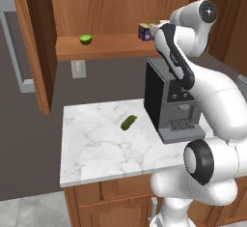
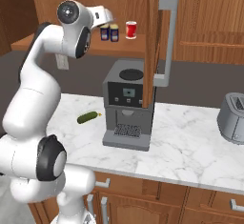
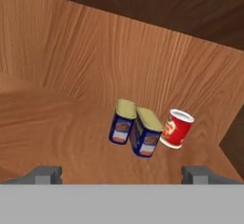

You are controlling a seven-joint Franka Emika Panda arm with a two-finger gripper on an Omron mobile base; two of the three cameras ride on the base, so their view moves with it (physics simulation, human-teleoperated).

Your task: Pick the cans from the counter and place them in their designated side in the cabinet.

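Two dark blue cans with yellow tops (image 3: 123,122) (image 3: 147,132) stand side by side on the cabinet shelf (image 3: 47,123), close together. In the right base view the same cans (image 2: 104,32) (image 2: 114,32) sit on the shelf just past my hand. One can (image 1: 144,32) peeks out beside the arm in the left base view. My gripper (image 3: 121,175) is open, its fingertips (image 3: 45,174) spread wide in front of the cans with nothing between them. The marble counter (image 1: 96,148) lies below.
A red-and-white can (image 3: 177,128) stands right of the blue cans. A lime (image 1: 85,39) sits at the shelf's left. A green pickle (image 1: 129,122) and a coffee machine (image 1: 169,100) are on the counter, a toaster (image 2: 233,118) far right. The cabinet door (image 2: 152,37) stands open.
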